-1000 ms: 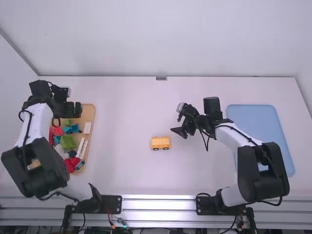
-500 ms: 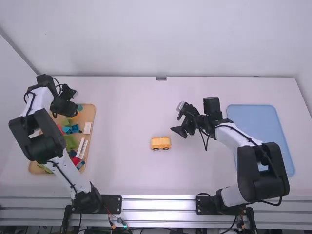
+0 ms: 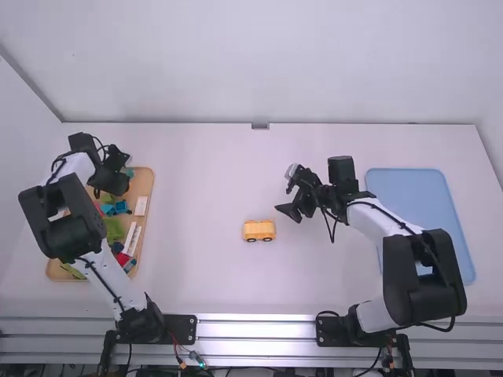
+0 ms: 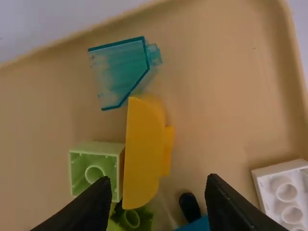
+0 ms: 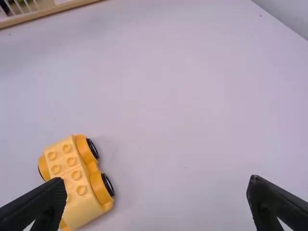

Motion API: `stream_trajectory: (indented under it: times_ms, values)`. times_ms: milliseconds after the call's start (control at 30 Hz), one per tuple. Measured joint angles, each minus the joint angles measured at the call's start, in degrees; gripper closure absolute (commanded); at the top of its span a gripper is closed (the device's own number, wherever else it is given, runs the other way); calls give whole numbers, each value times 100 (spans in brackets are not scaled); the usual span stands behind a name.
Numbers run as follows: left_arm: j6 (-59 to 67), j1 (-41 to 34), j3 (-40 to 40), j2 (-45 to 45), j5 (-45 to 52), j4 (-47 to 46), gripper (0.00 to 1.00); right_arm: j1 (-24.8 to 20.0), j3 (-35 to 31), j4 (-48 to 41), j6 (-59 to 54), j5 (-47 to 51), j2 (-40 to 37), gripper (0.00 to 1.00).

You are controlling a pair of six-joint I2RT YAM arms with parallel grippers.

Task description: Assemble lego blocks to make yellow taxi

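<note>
My left gripper (image 3: 114, 185) is over the far end of the wooden tray (image 3: 147, 174). In the left wrist view the left gripper (image 4: 156, 192) stands open above a yellow curved block (image 4: 143, 151), which lies between a light green block (image 4: 95, 168) and bare tray floor. A clear teal block (image 4: 122, 72) is close to its end. At mid-table stands the yellow car body (image 3: 259, 230) with black wheels, studs upward. My right gripper (image 3: 291, 212) is held to the right of it; in the right wrist view the right gripper (image 5: 156, 197) is open and holds nothing.
Red, blue and green blocks (image 3: 113, 230) and white pieces (image 3: 141, 206) crowd the tray's nearer part. A blue tray (image 3: 409, 179) lies at the right, partly under the right arm. The tray's raised rim surrounds the loose blocks.
The left arm has come down over the tray's far end, lately shifting slightly right and nearer the camera. The right arm and the car body have stayed put.
</note>
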Motion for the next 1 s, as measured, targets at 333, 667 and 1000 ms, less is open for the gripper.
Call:
stream_trajectory:
  times_ms: [333, 667, 1000]
  values:
    - [83, 0, -306, 0, 282, 352, 53, 0, 0, -15, 4, 2, 0, 2]
    - [57, 0, -315, 2, 240, 376, 57, 0, 0, -17, 13, 2, 0, 1]
    - [-133, 0, -315, 129, 63, 452, 55, 0, 0, -39, 4, 2, 0, 2]
